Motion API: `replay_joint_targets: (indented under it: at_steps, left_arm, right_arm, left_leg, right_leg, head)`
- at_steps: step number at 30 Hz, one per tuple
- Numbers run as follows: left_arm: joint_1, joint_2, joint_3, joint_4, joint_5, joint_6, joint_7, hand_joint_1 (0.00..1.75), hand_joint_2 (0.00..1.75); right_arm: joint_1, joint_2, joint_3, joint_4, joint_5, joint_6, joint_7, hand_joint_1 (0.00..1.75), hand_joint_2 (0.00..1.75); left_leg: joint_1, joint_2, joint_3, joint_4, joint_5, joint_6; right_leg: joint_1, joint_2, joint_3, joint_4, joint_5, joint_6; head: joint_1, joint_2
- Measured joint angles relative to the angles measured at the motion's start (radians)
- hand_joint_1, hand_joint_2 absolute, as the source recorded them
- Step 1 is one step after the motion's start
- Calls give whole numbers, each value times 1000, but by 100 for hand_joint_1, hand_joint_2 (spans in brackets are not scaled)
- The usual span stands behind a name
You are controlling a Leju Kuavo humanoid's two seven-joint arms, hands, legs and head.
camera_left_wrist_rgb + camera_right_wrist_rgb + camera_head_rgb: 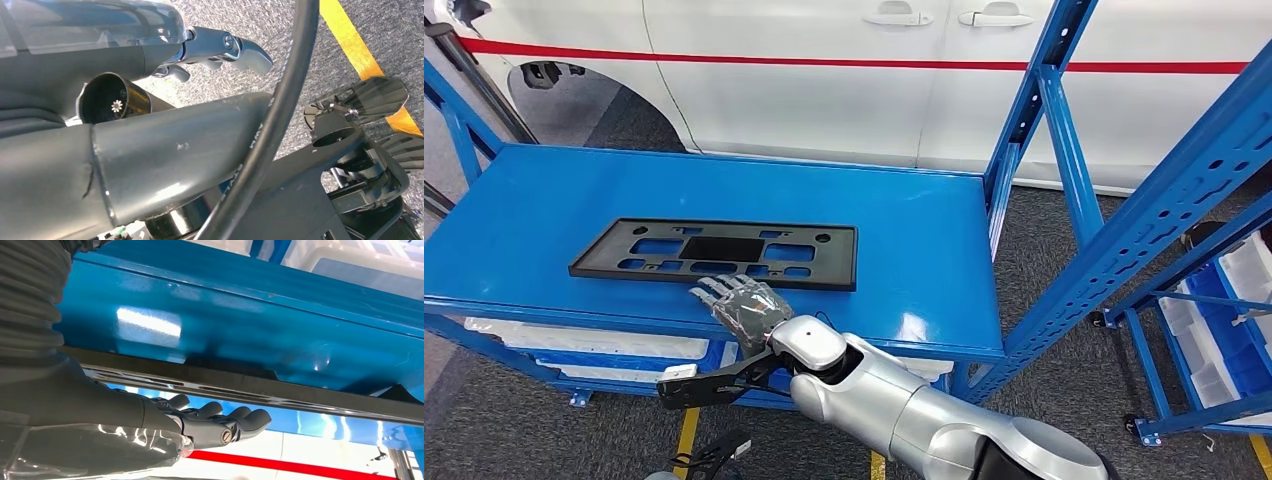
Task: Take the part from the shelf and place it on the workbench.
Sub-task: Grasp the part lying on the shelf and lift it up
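The part, a flat black plastic frame [714, 253] with several cut-outs, lies flat on the blue workbench [904, 230], near its front edge. My right hand [742, 305] hovers above the bench top just in front of the frame's near edge, fingers stretched out and apart, holding nothing. In the right wrist view those fingers [220, 421] lie along the frame's long dark edge [280, 390]; I cannot tell whether they touch it. My left hand [220, 50] hangs over the carpeted floor, thumb and fingers extended with nothing in them.
A white car [824, 70] with a red stripe stands right behind the bench. Blue shelf uprights [1064, 150] rise at the bench's right end, with white bins [1224, 330] beyond. More white bins [584, 340] sit under the bench. A yellow floor line [360, 55] runs nearby.
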Motion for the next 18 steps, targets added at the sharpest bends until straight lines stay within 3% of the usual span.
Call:
replay_joint_targets:
  at_steps: [6, 9, 11, 12, 18]
  left_arm:
    - [0, -1, 0, 0, -7, 1, -4, 0, 0]
    - [3, -12, -6, 0, -41, 17, -25, 0, 0]
    - [7, -24, -13, 0, -55, 32, -32, 0, 0]
    - [10, -30, -15, 0, -58, 35, -33, 0, 0]
    - [15, -42, -23, 0, -71, 24, -35, 0, 0]
  right_arm:
    - [-1, -1, 0, 5, 17, -25, 26, 0, 175]
    - [-16, -9, -29, 84, 76, -241, 122, 0, 175]
    - [-43, -24, -77, 169, 88, -390, 117, 0, 175]
    - [-56, -33, -97, 205, 90, -420, 103, 0, 175]
    - [-74, -57, -142, 309, 125, -430, 121, 0, 175]
  left_leg:
    - [0, 0, 0, 0, 0, 0]
    - [0, -2, 0, 1, 0, 0]
    - [-1, -5, 0, 1, 0, 1]
    - [-1, -6, 0, 1, 1, 1]
    - [-1, -2, 0, 2, 0, 1]
  right_leg:
    - [0, 0, 0, 0, 0, 0]
    - [-1, -2, 0, 0, 0, 0]
    - [-1, -5, 2, 0, 0, 0]
    - [-1, -5, 3, 0, 0, 1]
    - [-2, -1, 2, 0, 2, 3]
  head:
    - [0, 0]
    - [0, 0]
    - [0, 0]
    - [0, 0]
    - [0, 0]
